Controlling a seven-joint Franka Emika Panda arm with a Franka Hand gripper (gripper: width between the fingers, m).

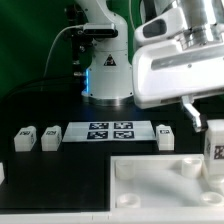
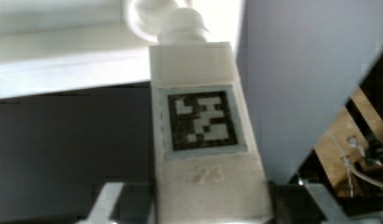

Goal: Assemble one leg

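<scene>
We see the jaws clamped on the small white oblong plastic leg [image 2: 202, 120], tag facing the wrist, long axis upright. It hangs over the large white square plastic panel [image 1: 150, 180], at that panel's corner toward the exterior view's right.

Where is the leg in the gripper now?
The leg is at the exterior view's right edge, upright in the gripper over the white square piece, right of the marker board.
</scene>
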